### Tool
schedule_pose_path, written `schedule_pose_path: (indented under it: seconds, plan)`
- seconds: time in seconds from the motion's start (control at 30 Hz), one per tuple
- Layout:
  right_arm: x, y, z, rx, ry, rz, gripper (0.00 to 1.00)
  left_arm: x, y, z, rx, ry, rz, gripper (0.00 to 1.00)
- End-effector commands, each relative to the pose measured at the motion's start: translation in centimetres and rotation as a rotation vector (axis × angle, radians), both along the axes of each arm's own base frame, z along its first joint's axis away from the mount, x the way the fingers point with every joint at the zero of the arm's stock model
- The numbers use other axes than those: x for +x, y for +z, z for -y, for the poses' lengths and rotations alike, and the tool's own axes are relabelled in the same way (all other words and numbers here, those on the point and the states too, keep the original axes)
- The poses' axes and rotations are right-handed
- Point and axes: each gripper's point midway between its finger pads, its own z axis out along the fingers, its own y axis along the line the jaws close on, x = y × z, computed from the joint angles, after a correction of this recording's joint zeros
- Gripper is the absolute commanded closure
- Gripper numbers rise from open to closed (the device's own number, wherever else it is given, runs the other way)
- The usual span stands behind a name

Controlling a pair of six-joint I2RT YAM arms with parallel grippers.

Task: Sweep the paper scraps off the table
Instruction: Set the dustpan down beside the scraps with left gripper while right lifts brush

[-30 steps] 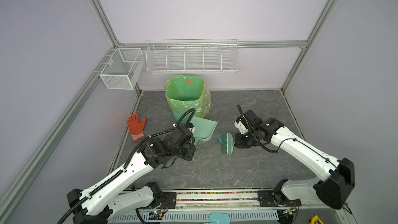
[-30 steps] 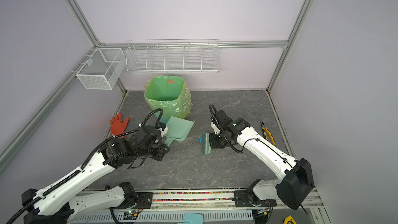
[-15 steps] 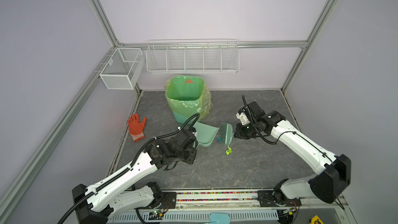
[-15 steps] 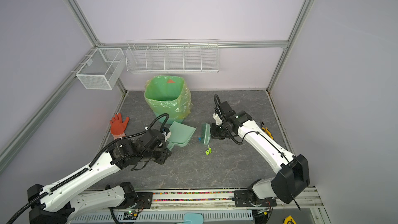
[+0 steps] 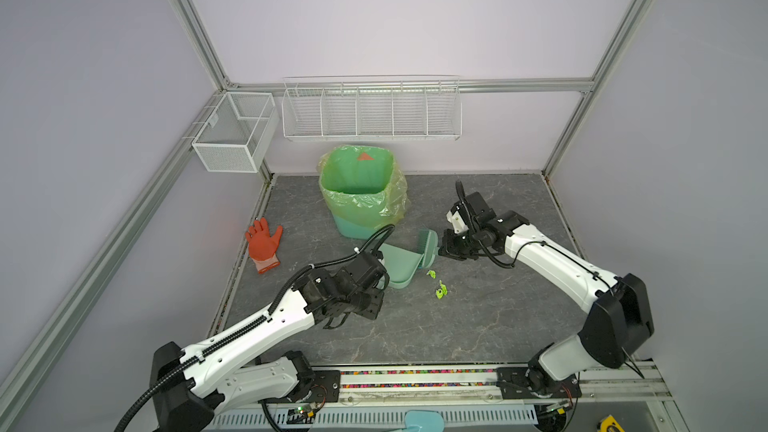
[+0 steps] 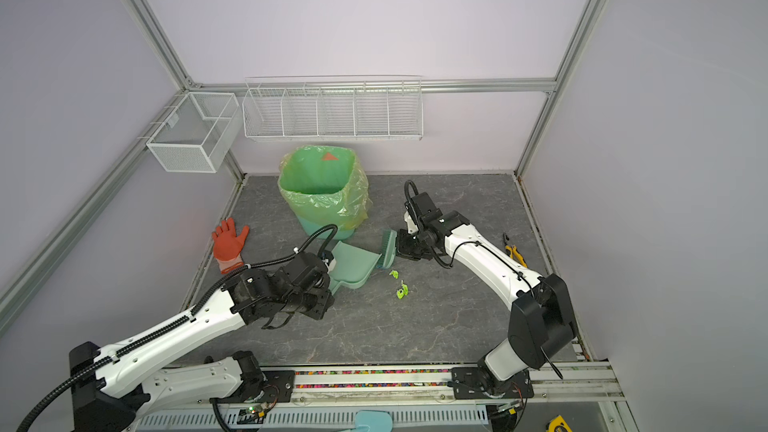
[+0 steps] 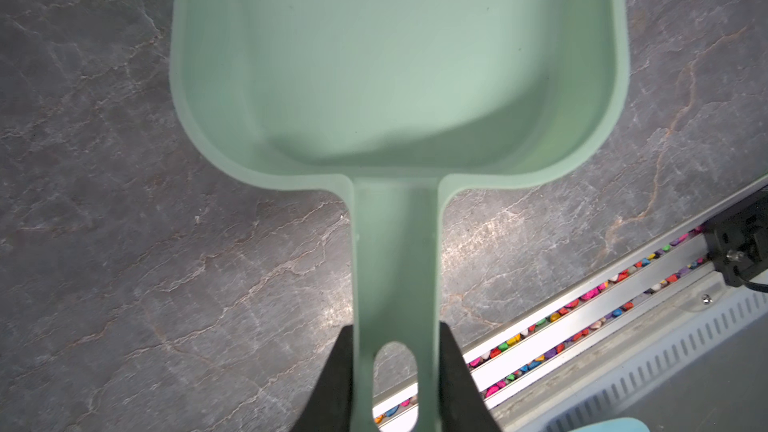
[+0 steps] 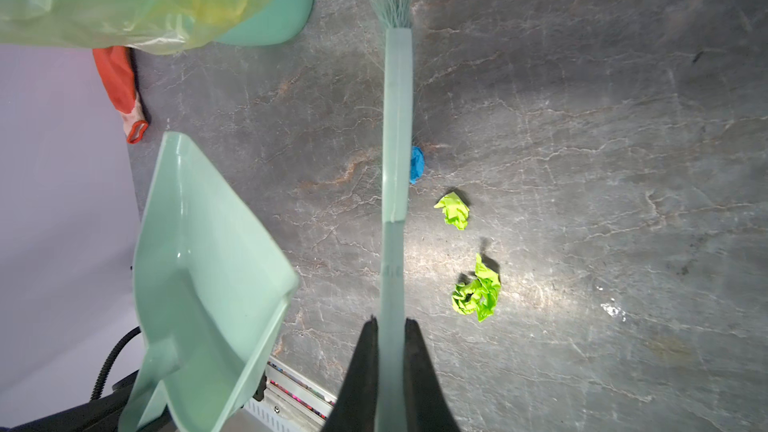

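Left pincer [image 7: 395, 328] pinches the dustpan [image 7: 395, 56]; right pincer [image 8: 390, 320] (clamped on the brush [image 8: 397, 118]) has shifted binward, 2 green paper scraps [image 8: 478, 292] near it.

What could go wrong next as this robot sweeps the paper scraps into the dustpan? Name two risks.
1. The green paper scraps lie loose beside the brush; a fast stroke may scatter them.
2. The dustpan looks tilted off the table, so they could slip under its lip.

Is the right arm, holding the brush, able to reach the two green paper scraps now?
Probably yes: the right tool grips the brush, and the green scraps lie on the table close beside it, with nothing between.
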Motion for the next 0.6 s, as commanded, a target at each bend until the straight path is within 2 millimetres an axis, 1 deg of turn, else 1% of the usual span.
schedule_pose_path:
  seconds: [0.0,0.17,0.33,0.4,0.57]
  plan:
    - [-0.4,0.1,1.0,-0.027,-0.028,-0.001,0.93,0.3,-0.5,0.6,-0.02,0.021,0.003,1.0]
    - [-2.8,-0.1,3.3,-0.088,-0.039,-0.025,0.93,0.3,-1.7,1.0,-0.021,0.026,-0.015,1.0]
    - [-5.6,0.1,5.4,-0.099,-0.076,-0.036,0.93,0.2,-3.0,1.5,-0.014,0.02,-0.034,1.0]
    - [-6.6,0.8,6.1,-0.085,-0.09,-0.024,0.93,0.2,-3.4,1.7,-0.009,0.012,-0.042,1.0]
    - [-7.2,3.4,7.3,-0.069,-0.117,0.058,0.93,0.1,-3.6,2.0,0.008,-0.014,-0.035,1.0]
